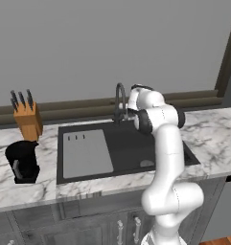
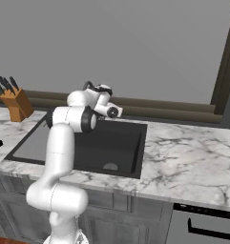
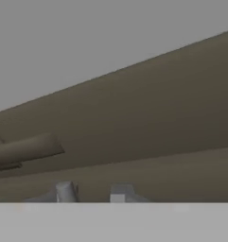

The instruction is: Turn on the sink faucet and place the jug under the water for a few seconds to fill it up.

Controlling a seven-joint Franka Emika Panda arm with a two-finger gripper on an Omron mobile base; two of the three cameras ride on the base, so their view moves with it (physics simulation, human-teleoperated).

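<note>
The sink faucet (image 1: 120, 99) is a thin dark gooseneck standing behind the black sink (image 1: 129, 146). My arm reaches over the basin, and my hand (image 1: 136, 101) is raised just right of the faucet's stem, facing the wall. In the hand view my gripper (image 3: 92, 194) has its two tips a little apart with nothing between them. A dim rod (image 3: 26, 149), apparently part of the window frame, lies up and left of the tips, apart from them. The glossy black jug (image 1: 22, 161) stands on the counter left of the sink. The water is out of view.
An orange-brown knife block (image 1: 28, 118) stands behind the jug near the wall. The grey drainboard (image 1: 86, 153) takes up the sink's left part, and the drain (image 1: 146, 163) is at the basin's front right. Marble counter (image 2: 188, 152) stretches to the right.
</note>
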